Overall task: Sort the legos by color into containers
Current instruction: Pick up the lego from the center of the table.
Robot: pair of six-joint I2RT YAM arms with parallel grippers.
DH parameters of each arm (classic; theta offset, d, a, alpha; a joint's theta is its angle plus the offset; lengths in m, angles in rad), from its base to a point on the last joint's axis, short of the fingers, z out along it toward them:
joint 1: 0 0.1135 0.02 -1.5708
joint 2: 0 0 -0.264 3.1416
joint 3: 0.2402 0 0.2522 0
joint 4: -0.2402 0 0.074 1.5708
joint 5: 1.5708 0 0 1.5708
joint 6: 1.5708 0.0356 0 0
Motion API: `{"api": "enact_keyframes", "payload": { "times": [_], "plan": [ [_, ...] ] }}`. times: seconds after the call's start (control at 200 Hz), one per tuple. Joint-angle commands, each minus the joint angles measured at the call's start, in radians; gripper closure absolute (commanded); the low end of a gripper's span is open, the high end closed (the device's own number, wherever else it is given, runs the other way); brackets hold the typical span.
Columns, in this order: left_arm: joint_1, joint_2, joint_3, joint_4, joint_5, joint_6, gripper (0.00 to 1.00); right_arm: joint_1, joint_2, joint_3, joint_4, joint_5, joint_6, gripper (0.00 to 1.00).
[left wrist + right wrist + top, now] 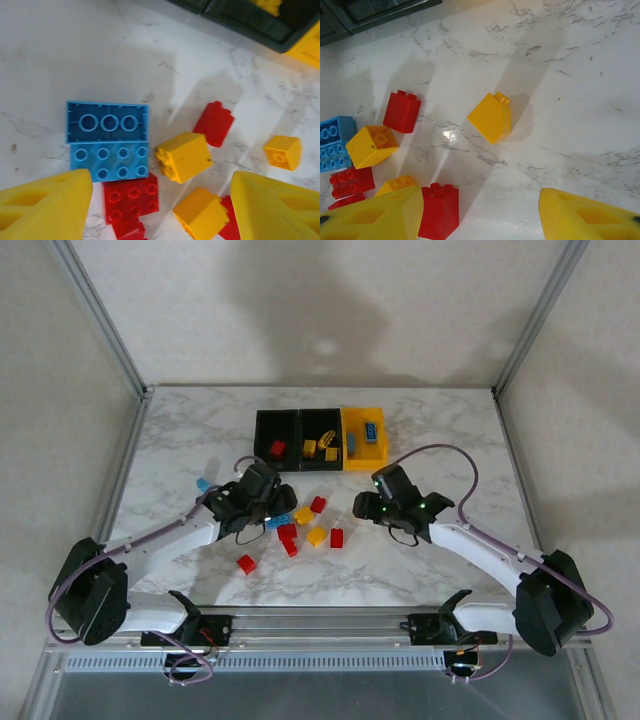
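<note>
The containers stand in a row at the back: a black bin (266, 424) holding a red lego, a black bin (322, 420) with yellow legos, and a yellow-orange bin (361, 459) with blue ones. Loose legos lie mid-table. My left gripper (160, 210) is open just over the pile. A flat red lego (131, 200) and a yellow lego (202, 212) lie between its fingers, with blue legos (107, 140) just beyond. To the right, my right gripper (480, 220) is open low over the table. A red lego (439, 210) stands by its left finger, and a yellow lego (491, 117) lies ahead.
A red lego (246, 563) lies alone near the front left, and a blue one (203, 483) sits left of my left arm. Metal frame posts (100, 315) rise at the table's back corners. Bare marble (440, 430) spreads to the right of the bins.
</note>
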Motion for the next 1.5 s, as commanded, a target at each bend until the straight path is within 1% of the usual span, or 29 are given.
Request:
{"api": "enact_keyframes", "payload": {
  "times": [0.0,0.175,0.24,0.34,0.421,0.676,0.821,0.966,1.061,1.207,1.342,1.492],
  "plan": [
    [-0.007,0.030,0.005,-0.039,-0.061,-0.008,0.26,0.013,-0.041,-0.023,0.008,-0.003,0.024,0.35],
    [-0.003,0.109,0.028,-0.040,-0.086,0.017,0.22,0.013,-0.059,-0.038,0.006,0.011,0.034,0.32],
    [-0.003,0.126,0.034,-0.034,-0.091,0.022,0.20,0.013,-0.064,-0.044,0.010,0.008,0.040,0.32],
    [-0.003,0.152,0.043,-0.026,-0.097,0.028,0.19,0.012,-0.065,-0.049,0.014,-0.001,0.042,0.32],
    [-0.001,0.180,0.055,-0.029,-0.114,0.036,0.16,0.013,-0.065,-0.056,0.017,-0.001,0.046,0.32],
    [0.003,0.248,0.083,-0.014,-0.119,0.054,0.16,0.014,-0.070,-0.070,0.023,-0.008,0.059,0.32],
    [0.006,0.295,0.110,-0.034,-0.164,0.070,0.16,0.014,-0.067,-0.081,0.033,-0.014,0.065,0.33],
    [0.009,0.341,0.149,-0.041,-0.176,0.090,0.16,0.016,-0.065,-0.094,0.048,-0.022,0.077,0.33],
    [0.010,0.374,0.173,-0.053,-0.186,0.101,0.18,0.016,-0.066,-0.096,0.049,-0.020,0.077,0.33],
    [0.009,0.403,0.187,-0.075,-0.206,0.109,0.24,0.016,-0.074,-0.094,0.041,-0.012,0.075,0.33],
    [0.011,0.414,0.185,-0.081,-0.234,0.119,0.27,0.016,-0.078,-0.097,0.040,-0.011,0.074,0.33],
    [0.013,0.436,0.197,-0.083,-0.243,0.128,0.20,0.015,-0.079,-0.102,0.044,-0.015,0.076,0.33]
  ]
}}
